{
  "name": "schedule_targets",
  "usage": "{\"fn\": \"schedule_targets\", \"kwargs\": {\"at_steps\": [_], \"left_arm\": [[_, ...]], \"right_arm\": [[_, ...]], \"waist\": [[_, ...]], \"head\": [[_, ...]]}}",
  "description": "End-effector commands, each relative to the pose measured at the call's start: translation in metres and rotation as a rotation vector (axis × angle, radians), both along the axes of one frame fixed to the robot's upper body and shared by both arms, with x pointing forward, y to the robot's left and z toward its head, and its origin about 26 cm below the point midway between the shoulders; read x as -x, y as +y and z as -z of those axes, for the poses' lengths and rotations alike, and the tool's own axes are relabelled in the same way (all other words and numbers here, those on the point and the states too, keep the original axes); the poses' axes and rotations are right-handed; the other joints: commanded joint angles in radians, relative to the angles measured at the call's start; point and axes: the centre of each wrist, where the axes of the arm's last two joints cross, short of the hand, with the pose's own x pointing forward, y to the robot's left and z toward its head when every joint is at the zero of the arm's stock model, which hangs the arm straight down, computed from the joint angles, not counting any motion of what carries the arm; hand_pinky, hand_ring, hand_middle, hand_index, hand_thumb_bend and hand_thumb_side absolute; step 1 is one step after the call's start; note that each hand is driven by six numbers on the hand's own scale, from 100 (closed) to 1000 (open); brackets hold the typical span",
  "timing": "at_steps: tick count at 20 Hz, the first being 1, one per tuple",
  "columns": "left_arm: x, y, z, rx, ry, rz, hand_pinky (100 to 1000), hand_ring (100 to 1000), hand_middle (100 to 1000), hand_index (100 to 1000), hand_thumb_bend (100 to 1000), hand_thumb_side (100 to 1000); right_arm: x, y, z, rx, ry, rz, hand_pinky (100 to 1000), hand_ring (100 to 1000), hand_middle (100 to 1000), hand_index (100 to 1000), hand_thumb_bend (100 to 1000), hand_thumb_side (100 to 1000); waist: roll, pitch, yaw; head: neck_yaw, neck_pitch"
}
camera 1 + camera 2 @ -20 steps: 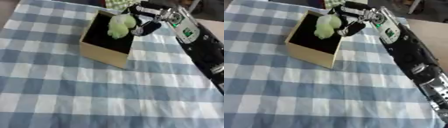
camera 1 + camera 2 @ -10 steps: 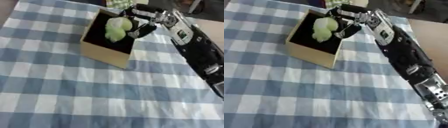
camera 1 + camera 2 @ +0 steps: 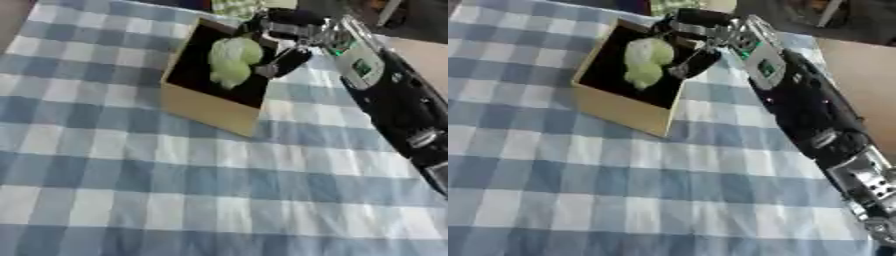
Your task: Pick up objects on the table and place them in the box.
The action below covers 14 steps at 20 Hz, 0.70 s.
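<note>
A tan cardboard box [image 3: 210, 111] with a dark inside stands on the far part of the table. A pale green lumpy object [image 3: 232, 60] is inside the box's opening, near its right wall. My right hand [image 3: 284, 47] reaches over the box's right rim from the right. Its curled fingers [image 3: 702, 56] are beside the object's right side and are letting it go. The black forearm [image 3: 798, 95] runs down to the right edge. The left hand shows in neither view.
A blue and white checked cloth [image 3: 175, 190] covers the table. A small green checked thing [image 3: 234, 7] lies just beyond the box. Past the table's right edge there is brown floor [image 3: 868, 75].
The right hand has carried the green object slightly leftward and lower within the box's opening. The camera has not shifted.
</note>
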Motion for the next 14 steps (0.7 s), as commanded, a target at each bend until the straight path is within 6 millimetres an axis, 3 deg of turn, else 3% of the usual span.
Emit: {"fn": "schedule_targets", "kwargs": {"at_steps": [1,5,9,14], "left_arm": [[0.002,-0.001,-0.006,-0.003,-0.021,0.012,398,723,796,640,100,740],[0.003,-0.001,-0.005,-0.006,-0.017,0.012,398,723,796,640,100,736],[0.003,-0.001,-0.005,-0.011,-0.016,0.012,398,723,796,640,100,734],[0.003,-0.001,-0.004,-0.018,-0.011,0.014,398,724,797,640,100,734]], "right_arm": [[0.006,-0.001,-0.018,0.069,-0.032,-0.005,762,760,631,831,100,308],[0.009,0.001,-0.02,0.084,-0.021,-0.013,779,790,684,902,100,515],[0.026,-0.006,-0.021,0.084,-0.037,-0.026,794,801,697,906,100,460],[0.039,-0.004,-0.03,0.058,-0.063,-0.036,794,801,698,907,100,464]], "waist": [[0.008,-0.021,-0.003],[0.009,-0.023,-0.006],[0.009,-0.025,-0.008],[0.01,-0.029,-0.01]], "head": [[0.004,-0.005],[0.006,-0.004],[0.007,-0.004],[0.007,-0.002]]}}
